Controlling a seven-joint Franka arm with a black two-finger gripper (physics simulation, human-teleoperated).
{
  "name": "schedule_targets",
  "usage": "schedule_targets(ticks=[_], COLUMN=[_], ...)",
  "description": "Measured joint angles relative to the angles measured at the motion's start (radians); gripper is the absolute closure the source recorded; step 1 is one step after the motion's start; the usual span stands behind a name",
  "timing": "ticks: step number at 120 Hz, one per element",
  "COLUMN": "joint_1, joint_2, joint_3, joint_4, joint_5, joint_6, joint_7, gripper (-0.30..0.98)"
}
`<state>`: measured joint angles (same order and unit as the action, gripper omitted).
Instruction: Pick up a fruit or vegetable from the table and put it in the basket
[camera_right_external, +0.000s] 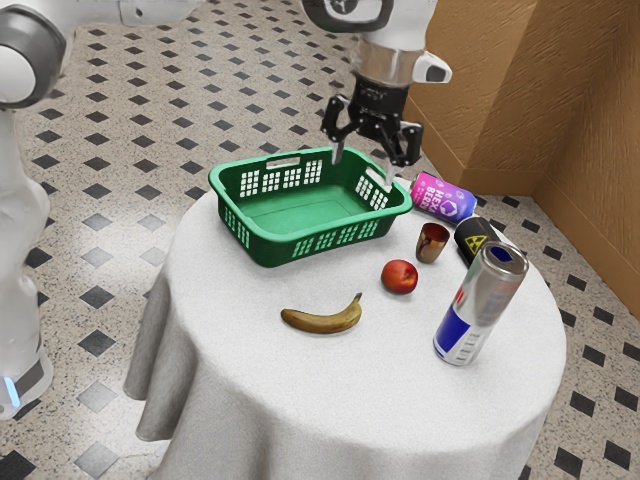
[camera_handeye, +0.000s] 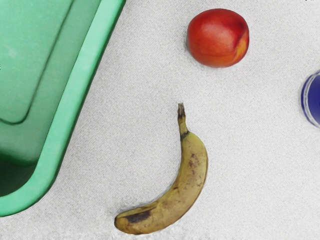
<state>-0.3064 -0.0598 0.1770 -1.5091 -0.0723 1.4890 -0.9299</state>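
Claw (camera_right_external: 363, 170) held above table level, spread, nothing pinched. Green basket (camera_right_external: 270, 249) seen beside and below it. Lower than the claw, outside the basket, red fruit (camera_handeye: 218, 38) and banana (camera_handeye: 192, 167) are found on the cloth. Rim may be clipped if descent is begun too near it. Red fruit could be rolled off by an off-centre touch; beyond it, tall can (camera_right_external: 481, 303) might be toppled by overshoot.

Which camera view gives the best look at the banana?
The wrist view: it looks down on the banana from closer, so its full curve, stem and dark skin patches stand out. The exterior view also has it whole, but smaller, lying on the table near the basket.
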Motion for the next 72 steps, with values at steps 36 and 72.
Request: schedule_targets(ticks=[36, 72], joint_1=[0.001, -0.040], joint_2=[0.003, 0.053], joint_3=[-0.095, -0.087], joint_4=[0.004, 0.001], joint_5=[0.003, 0.080], joint_6=[-0.021, -0.046], joint_7=[-0.461, -0.223], gripper=[0.00, 0.00])
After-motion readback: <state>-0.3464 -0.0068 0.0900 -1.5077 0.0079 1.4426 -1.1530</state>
